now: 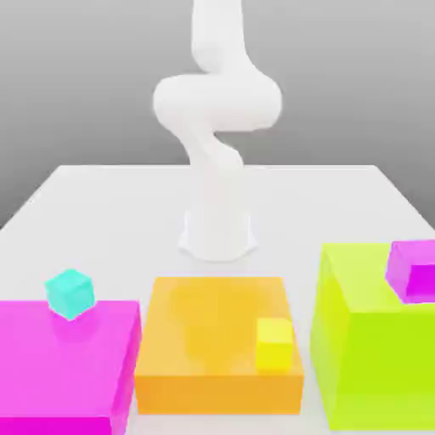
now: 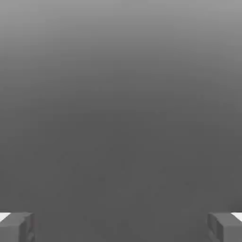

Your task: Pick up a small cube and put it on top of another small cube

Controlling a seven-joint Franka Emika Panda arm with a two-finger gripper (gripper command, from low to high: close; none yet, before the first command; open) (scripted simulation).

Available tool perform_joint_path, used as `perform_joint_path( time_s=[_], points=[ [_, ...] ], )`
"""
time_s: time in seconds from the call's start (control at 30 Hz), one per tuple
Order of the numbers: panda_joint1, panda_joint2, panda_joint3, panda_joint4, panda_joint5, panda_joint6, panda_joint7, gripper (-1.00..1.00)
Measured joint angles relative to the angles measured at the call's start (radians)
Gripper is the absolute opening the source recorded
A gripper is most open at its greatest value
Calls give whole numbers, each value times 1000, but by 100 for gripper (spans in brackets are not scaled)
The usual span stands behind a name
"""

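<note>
The small cubes are in view. A little cyan cube (image 1: 69, 293) sits on a big magenta block (image 1: 59, 374) at the exterior view's left. On a big orange block (image 1: 195, 340) in the middle rests a little yellow cube (image 1: 273, 343). A little magenta cube (image 1: 414, 270) lies on a big lime block (image 1: 365, 357) at the right. In the hand view my gripper (image 2: 121, 228) is open, its grey fingertips (image 2: 16, 227) set far apart with nothing between them, facing plain grey background.
The white arm (image 1: 217, 170) rises from its base at the middle of the white table (image 1: 102, 212) and runs up out of the exterior view. The three big blocks stand in a row along the near edge.
</note>
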Motion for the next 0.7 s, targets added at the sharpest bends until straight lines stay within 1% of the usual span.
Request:
perform_joint_path(
  time_s=[0.13,0.27,0.5,0.57,0.63,0.7],
  points=[
    [98,108,89,-92,102,113,76,0],
    [171,244,197,-185,183,219,182,0],
    [292,488,413,-350,279,408,403,0],
    [302,561,473,-391,268,454,485,0],
    [303,637,526,-430,221,496,589,0],
    [273,713,554,-456,110,518,721,0]
  ],
)
